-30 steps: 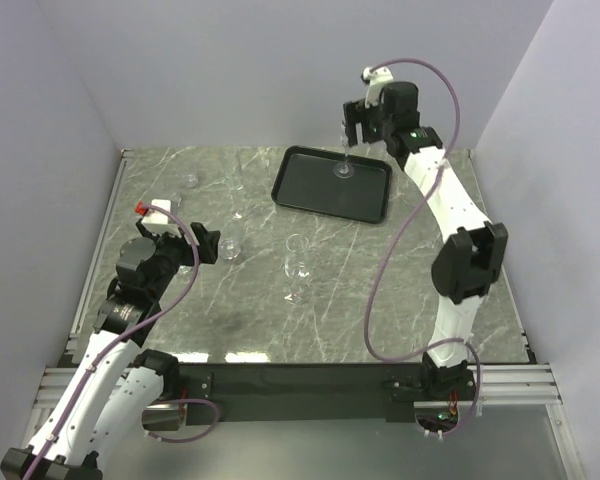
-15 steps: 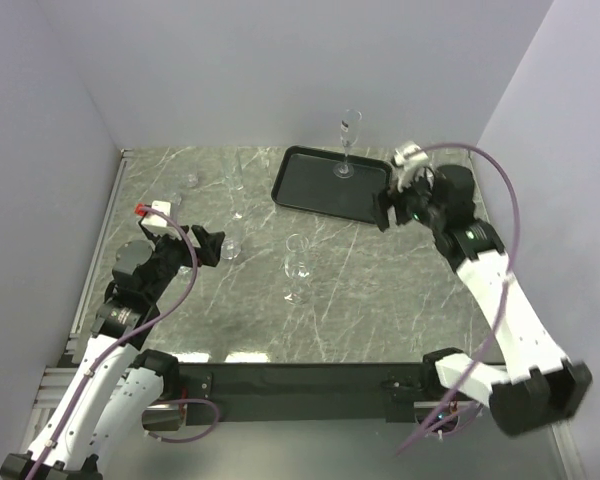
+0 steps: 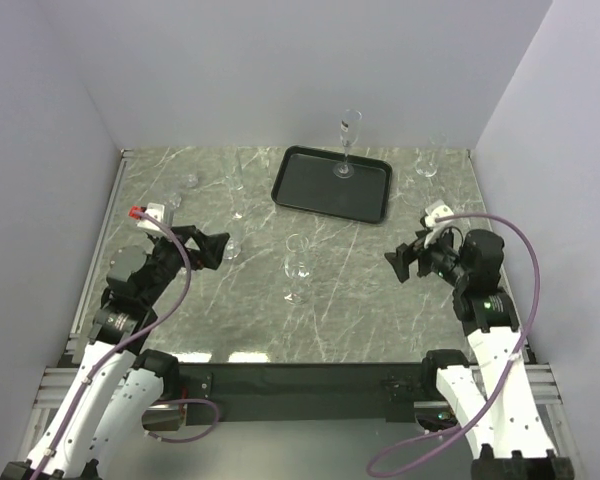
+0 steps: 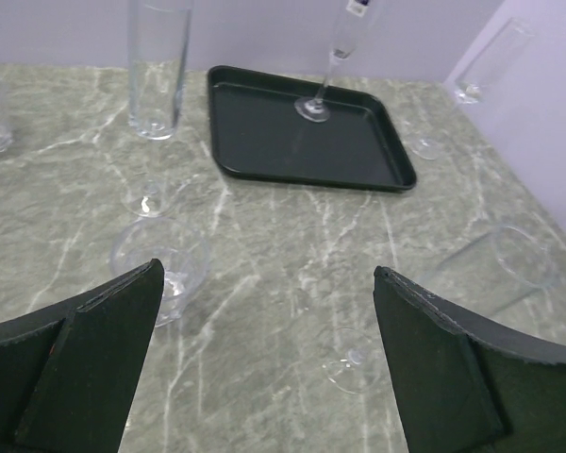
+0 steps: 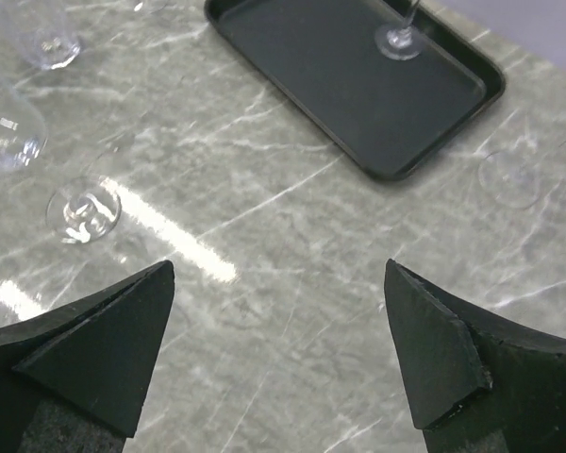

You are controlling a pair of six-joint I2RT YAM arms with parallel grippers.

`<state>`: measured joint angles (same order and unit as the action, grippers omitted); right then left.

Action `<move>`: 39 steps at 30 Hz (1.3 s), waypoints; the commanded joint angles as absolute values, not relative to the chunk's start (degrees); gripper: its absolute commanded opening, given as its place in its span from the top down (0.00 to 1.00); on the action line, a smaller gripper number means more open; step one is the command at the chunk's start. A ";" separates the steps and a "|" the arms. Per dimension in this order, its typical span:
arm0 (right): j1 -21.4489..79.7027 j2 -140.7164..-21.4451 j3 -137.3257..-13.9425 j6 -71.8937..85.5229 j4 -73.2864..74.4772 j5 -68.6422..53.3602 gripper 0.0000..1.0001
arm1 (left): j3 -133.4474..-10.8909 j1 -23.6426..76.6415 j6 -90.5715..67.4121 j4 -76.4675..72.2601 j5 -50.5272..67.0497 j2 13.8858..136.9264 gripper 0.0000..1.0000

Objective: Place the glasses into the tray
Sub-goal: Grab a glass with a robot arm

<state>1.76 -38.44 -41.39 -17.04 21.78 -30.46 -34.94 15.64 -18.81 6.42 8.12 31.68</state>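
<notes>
Marble worktop point(image 3: 360, 300) carrying the black tray point(image 3: 315, 185) at its far side, left end effector point(image 3: 212, 247) and right end effector point(image 3: 405, 262) both spread wide and empty, one flute point(image 3: 348, 140) upright in the tray, other glasses point(image 3: 298, 262) standing outside it.

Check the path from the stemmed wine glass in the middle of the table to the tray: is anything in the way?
Nothing visible is in the way. Only bare marble lies between the wine glass and the near rim of the tray. The flute already in the tray stands at its far edge, so the near part is free.
</notes>
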 commanded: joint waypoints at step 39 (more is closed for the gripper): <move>-11.60 -30.67 -36.74 -21.09 24.43 -46.76 0.00 | -29.62 22.85 -3.70 -7.74 42.19 35.06 0.01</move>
<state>-11.18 -30.89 -35.22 -20.49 24.99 -46.17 -29.98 20.99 -9.93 -3.75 43.33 34.33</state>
